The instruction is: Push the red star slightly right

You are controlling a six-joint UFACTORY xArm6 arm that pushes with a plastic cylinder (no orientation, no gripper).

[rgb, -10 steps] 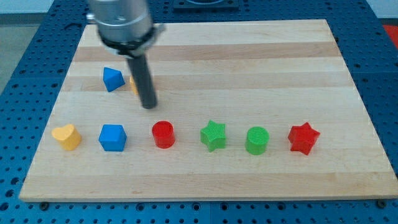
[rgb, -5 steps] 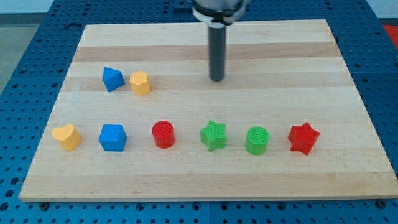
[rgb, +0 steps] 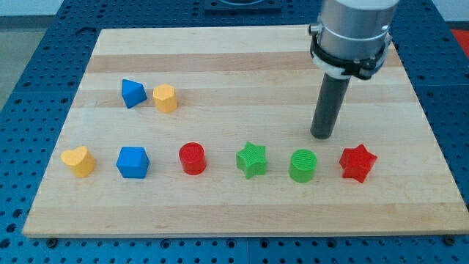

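The red star (rgb: 357,163) lies on the counter (rgb: 242,66) at the right end of the bottom row, just right of the green cylinder (rgb: 303,165). My tip (rgb: 321,136) stands up-left of the star, apparently clear of it. The arm carries no pincer.

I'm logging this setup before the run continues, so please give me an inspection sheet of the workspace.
Surface: wooden board, flat, on a blue perforated base.
Job's things: red star at the right end of the bottom row; my tip is up-left of it, not touching, above the gap between it and the green cylinder.
Clutter: green star, red cylinder, blue cube, yellow heart; blue block and yellow block up-left.
Grippers: nothing seen; rod only.
Cables: nothing seen.
Surroundings: a grey surface beyond the base at the top left, something red at the top right edge.
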